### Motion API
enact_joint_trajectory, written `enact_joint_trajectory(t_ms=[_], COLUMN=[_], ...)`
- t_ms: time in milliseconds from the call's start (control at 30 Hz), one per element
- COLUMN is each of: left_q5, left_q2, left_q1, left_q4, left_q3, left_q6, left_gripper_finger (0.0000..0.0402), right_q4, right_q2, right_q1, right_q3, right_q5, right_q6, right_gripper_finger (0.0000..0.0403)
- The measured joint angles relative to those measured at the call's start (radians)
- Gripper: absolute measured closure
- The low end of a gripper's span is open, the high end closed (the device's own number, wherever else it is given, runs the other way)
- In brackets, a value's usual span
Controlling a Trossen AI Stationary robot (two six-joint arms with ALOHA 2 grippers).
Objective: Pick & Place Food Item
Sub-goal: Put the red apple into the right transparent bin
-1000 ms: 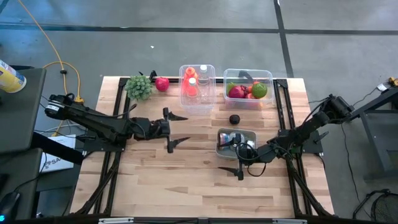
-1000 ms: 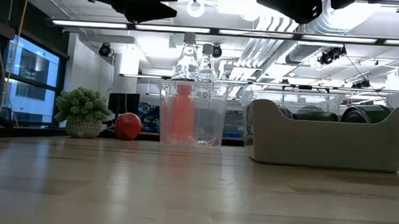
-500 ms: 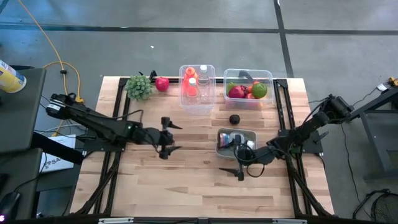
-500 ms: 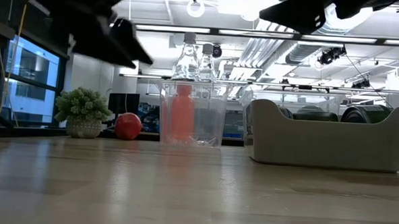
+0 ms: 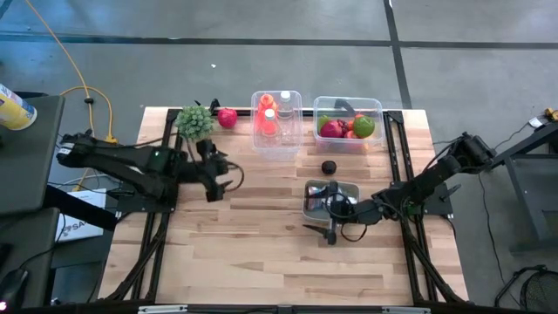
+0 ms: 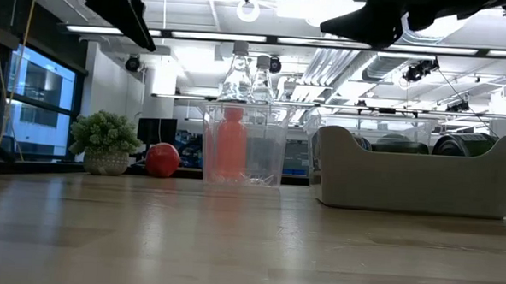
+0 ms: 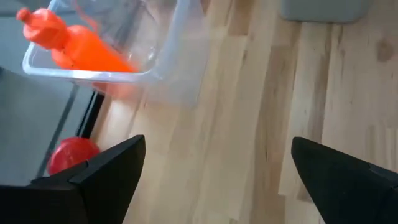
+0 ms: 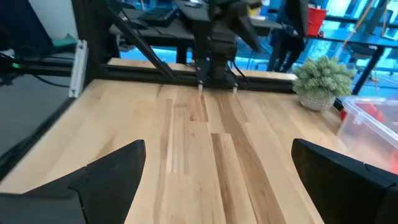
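A clear bin (image 5: pixel 347 124) at the far right holds red and green fruit. A red fruit (image 5: pixel 227 117) lies on the table beside a potted plant (image 5: pixel 195 121); it also shows in the left wrist view (image 7: pixel 71 154). A small dark item (image 5: pixel 329 167) lies on the wood just beyond a grey tray (image 5: pixel 307 208). My left gripper (image 5: pixel 223 180) hangs open above the table's left half, tipped down toward the clear bottle bin (image 7: pixel 93 56). My right gripper (image 5: pixel 321 211) stands open beside and over the grey tray, pointing toward the table's left. Neither holds anything.
The bottle bin (image 5: pixel 277 122) with an orange bottle (image 7: pixel 74 46) and clear bottles stands at the far middle. The tray's grey wall (image 6: pixel 405 179) rises at the right in the low view. Bare wood lies along the table's near half (image 5: pixel 261 262).
My left gripper has drawn back toward the table's left edge, sunk a little, and tipped from roughly level to slanting downward. It has stayed open. Nothing on the table has moved.
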Motion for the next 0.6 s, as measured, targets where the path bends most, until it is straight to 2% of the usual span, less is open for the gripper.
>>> enact_joint_trajectory(t_ms=[100,233,267,367,433,600], left_q5=[0.055,0.089,0.128,0.346,0.428,0.446], left_q2=[0.002,0.027,0.043,0.105,0.148,0.176], left_q1=[0.077,0.226,0.270,0.408,0.497,0.662], left_q4=[-0.004,0.031,0.075,0.193,0.246,0.200], left_q3=[0.012,0.011,0.003,-0.008,-0.008,-0.008], left_q6=[0.050,0.188,0.249,0.458,0.539,0.591], left_gripper_finger=[0.0008,0.0008,0.0008,0.0008,0.0008,0.0008], right_q4=[0.007,0.008,0.008,0.012,0.011,0.012], right_q2=[-0.001,-0.001,0.000,0.000,0.000,-0.002], right_q1=[0.001,-0.019,-0.028,-0.064,-0.088,-0.137], right_q3=[0.000,0.000,0.000,0.000,0.000,0.000], right_q5=[-0.001,0.003,0.004,0.002,0.003,0.004], right_q6=[-0.007,0.044,0.051,0.054,0.053,-0.018], right_gripper_finger=[0.0010,0.0010,0.0010,0.0010,0.0010,0.0010])
